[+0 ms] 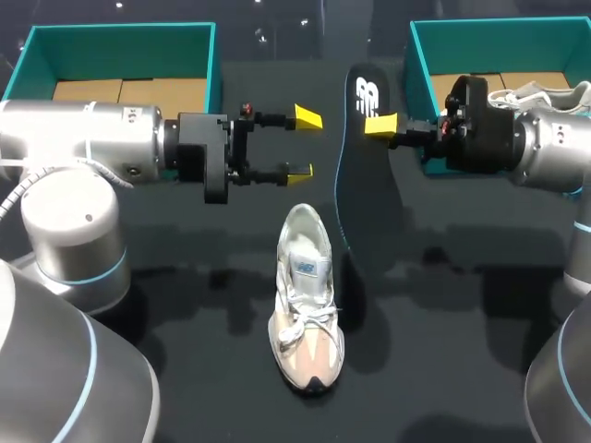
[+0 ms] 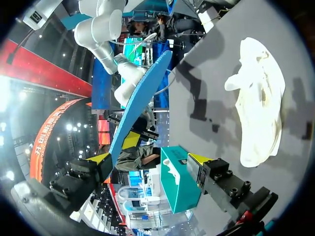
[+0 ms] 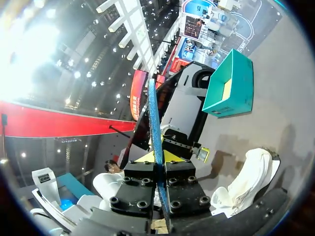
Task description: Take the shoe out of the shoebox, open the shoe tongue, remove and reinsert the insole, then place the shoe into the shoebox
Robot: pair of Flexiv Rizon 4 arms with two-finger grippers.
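Insole [image 1: 369, 175], dark and upright, is pinched in our right claw [image 1: 380, 125] just right of the frame's upper centre, beside the right box [image 1: 499, 29]. Our left claw [image 1: 303, 144] hangs wide and empty to its left. The shoe [image 1: 307, 300] lies on the counter [image 1: 185, 277] at lower centre, toe toward the bottom edge, below both claws. The left box [image 1: 120, 33] stands at upper left.

head view dim, table [image 1: 185, 314] dark; soft shadows beside shoe [image 1: 307, 309]; strong white glare in right wrist view.
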